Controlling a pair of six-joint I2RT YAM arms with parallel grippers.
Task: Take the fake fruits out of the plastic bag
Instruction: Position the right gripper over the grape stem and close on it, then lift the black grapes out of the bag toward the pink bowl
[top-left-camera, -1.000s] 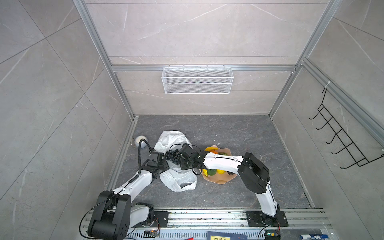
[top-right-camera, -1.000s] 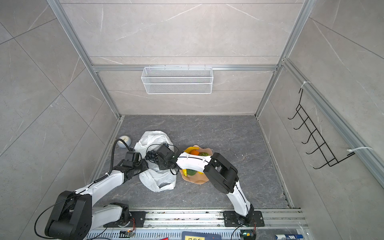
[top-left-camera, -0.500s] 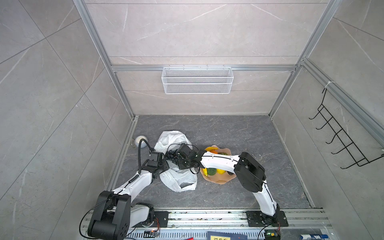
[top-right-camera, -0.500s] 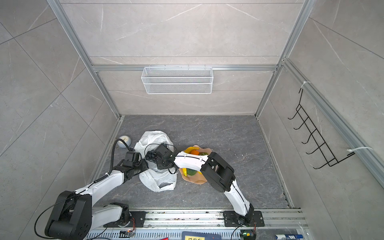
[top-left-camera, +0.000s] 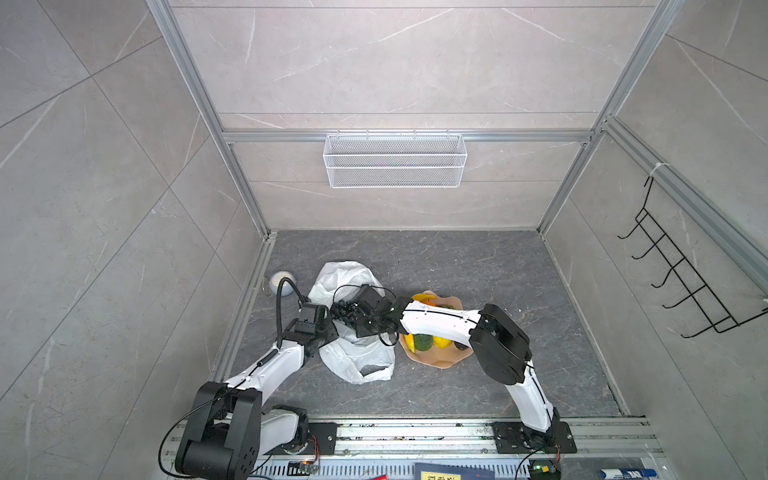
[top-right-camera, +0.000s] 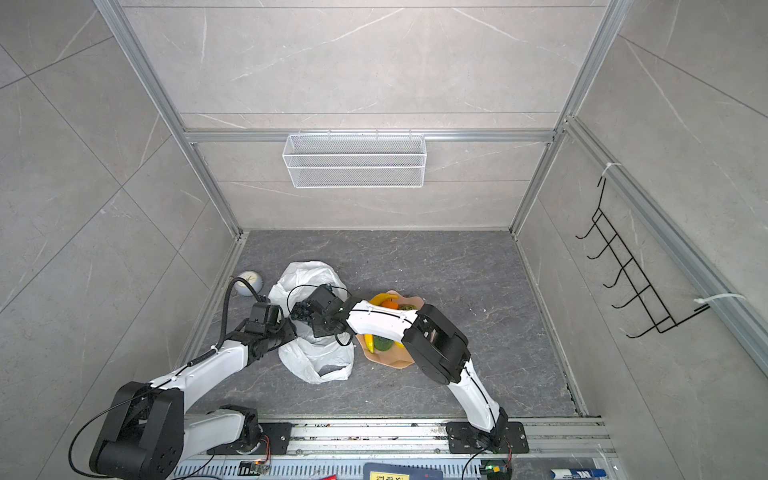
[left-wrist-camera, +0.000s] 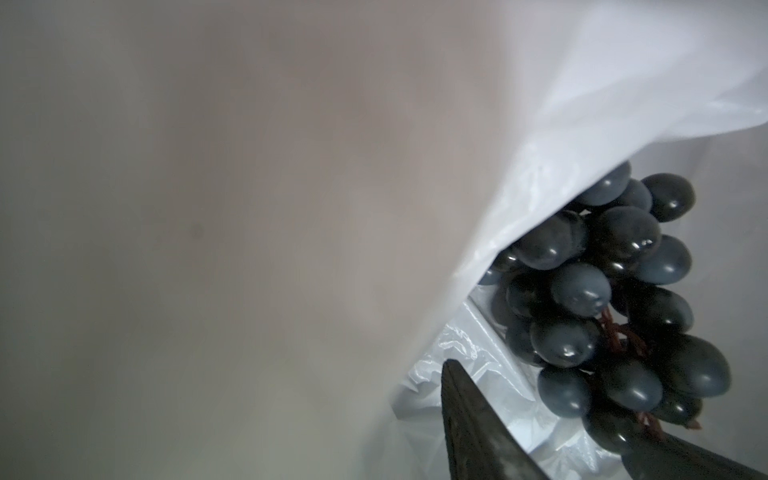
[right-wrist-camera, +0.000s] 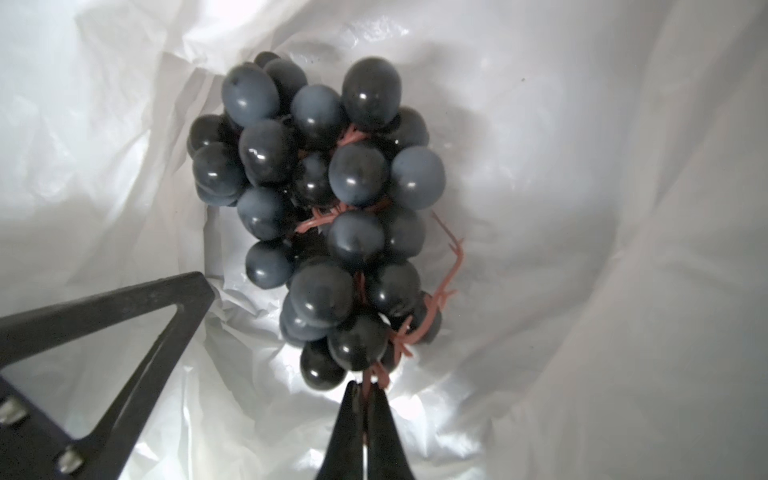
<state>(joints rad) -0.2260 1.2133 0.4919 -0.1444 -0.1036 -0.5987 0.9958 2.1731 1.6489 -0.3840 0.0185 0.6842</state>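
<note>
The white plastic bag (top-left-camera: 353, 365) (top-right-camera: 316, 361) lies crumpled left of the middle of the floor. A dark grape bunch (right-wrist-camera: 328, 208) (left-wrist-camera: 615, 307) (top-left-camera: 345, 311) lies inside it. My right gripper (right-wrist-camera: 365, 386) (top-left-camera: 354, 318) reaches into the bag's mouth and is shut on the bunch's pinkish stem. My left gripper (top-left-camera: 332, 328) is at the bag's left edge. One of its fingers (left-wrist-camera: 473, 424) is inside the bag, and the film (left-wrist-camera: 249, 208) hides the other. Its jaws stand apart. The other fake fruits, a banana (top-right-camera: 382, 298), an orange (top-right-camera: 390, 304) and a green piece (top-right-camera: 382, 344), lie on the pink plate (top-left-camera: 440, 361).
The plate sits right of the bag, under my right forearm. A small round pale object (top-left-camera: 281, 282) rests by the left wall rail. A white wire basket (top-left-camera: 395, 166) hangs on the back wall. A black hook rack (top-left-camera: 681, 274) is on the right wall.
My right gripper has pushed further left into the bag and its jaws have closed on the grape stem. The left arm and the bag have stayed put.
</note>
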